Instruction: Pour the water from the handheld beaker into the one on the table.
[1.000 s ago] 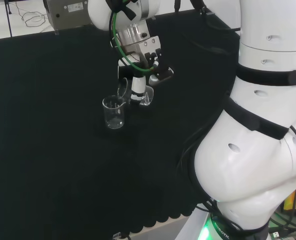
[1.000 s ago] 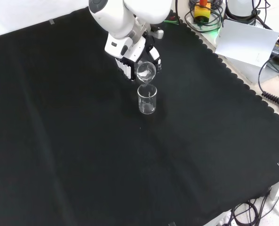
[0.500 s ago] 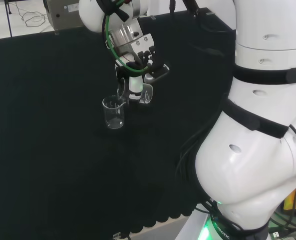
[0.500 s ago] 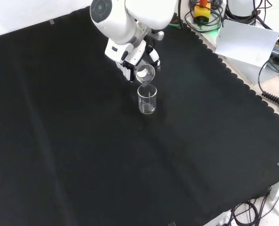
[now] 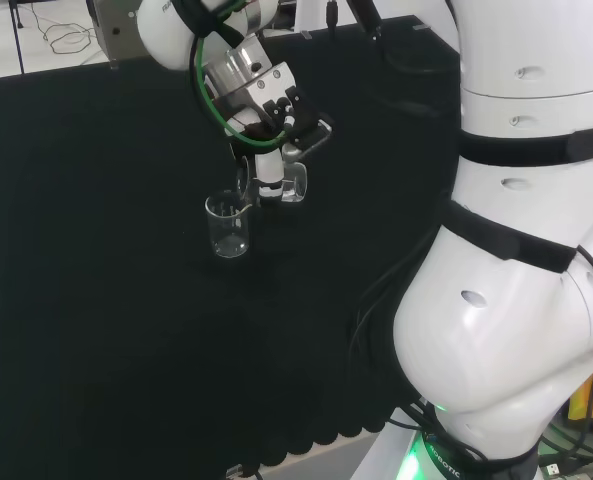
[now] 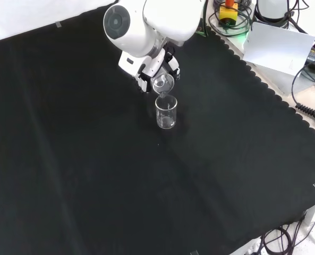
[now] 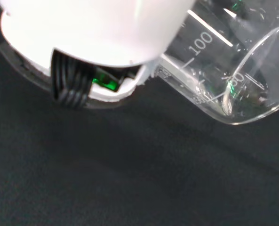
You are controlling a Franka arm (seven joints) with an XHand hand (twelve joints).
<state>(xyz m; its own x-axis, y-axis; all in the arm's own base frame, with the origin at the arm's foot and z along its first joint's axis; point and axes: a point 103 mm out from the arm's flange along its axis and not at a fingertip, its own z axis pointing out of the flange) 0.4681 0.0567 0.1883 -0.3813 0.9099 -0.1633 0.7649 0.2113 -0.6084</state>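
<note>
My hand (image 5: 272, 168) (image 6: 156, 71) is curled round a small clear beaker (image 5: 289, 183) (image 6: 163, 83) (image 7: 224, 61). That held beaker is tipped far over, its mouth turned toward a second clear beaker (image 5: 228, 226) (image 6: 166, 112) standing upright on the black cloth. In the front view the held rim hangs just above the standing beaker's rim. Drops cling inside the held beaker in the wrist view. Whether the standing beaker holds water I cannot make out.
Black cloth (image 6: 93, 175) covers the bench all round the two beakers. The arm's white links (image 5: 526, 240) stand at the head view's right. Cables and a white sheet (image 6: 279, 45) lie beyond the cloth's scalloped edge in the front view.
The arm's upper links have swung over, and the hand has rolled further, tipping the held beaker more steeply. The standing beaker has stayed in place.
</note>
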